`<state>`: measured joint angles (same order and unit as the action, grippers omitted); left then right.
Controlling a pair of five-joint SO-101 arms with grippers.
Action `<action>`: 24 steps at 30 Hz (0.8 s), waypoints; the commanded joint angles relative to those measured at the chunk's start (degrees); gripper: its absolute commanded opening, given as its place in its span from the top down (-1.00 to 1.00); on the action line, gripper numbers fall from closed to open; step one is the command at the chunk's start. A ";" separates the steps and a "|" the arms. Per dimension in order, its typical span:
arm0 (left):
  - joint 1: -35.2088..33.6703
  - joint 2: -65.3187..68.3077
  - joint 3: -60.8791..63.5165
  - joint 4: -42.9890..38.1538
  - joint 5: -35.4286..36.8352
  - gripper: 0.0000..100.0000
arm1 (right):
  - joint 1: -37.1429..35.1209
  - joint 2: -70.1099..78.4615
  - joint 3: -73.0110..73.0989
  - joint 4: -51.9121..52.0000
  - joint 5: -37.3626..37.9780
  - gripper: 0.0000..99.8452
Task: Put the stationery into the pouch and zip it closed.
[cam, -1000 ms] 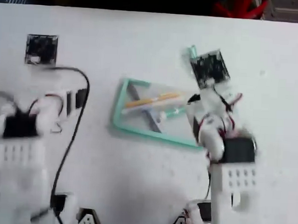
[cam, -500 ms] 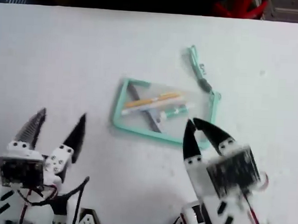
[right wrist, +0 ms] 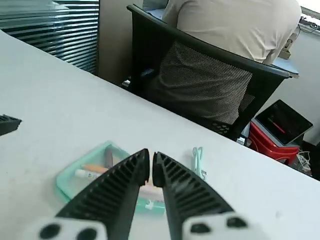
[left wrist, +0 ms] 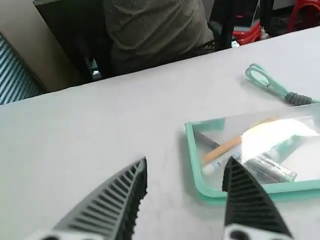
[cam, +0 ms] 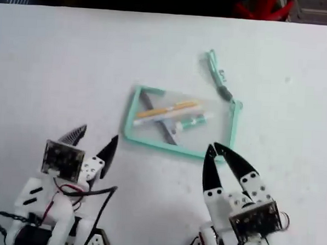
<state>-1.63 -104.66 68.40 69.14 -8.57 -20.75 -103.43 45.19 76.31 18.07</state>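
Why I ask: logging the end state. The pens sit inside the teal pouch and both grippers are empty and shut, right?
Not quite: the left gripper is empty but open, jaws spread wide, as the left wrist view shows. The rest holds: the pens sit inside the teal pouch, and the right gripper is empty and shut.

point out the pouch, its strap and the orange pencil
pouch (cam: pixel 130 112), high view, teal left edge
strap (cam: pixel 213 67), high view, middle of the teal loop
orange pencil (cam: pixel 169 109), high view, middle of its shaft, inside the pouch
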 commanded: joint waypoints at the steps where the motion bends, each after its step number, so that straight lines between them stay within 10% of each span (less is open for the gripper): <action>1: -1.01 -0.13 2.90 -5.36 -0.70 0.52 | 0.57 -0.04 4.04 -5.67 0.09 0.96; 15: -1.80 -0.13 28.04 -18.55 -4.22 0.52 | 0.57 0.04 35.34 -15.52 0.09 0.96; 24: -2.15 0.04 28.66 -2.37 -4.13 0.53 | 0.57 0.22 51.60 -14.46 0.09 0.96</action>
<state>-3.03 -104.13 97.23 60.62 -12.26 -20.75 -102.37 95.47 61.98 18.07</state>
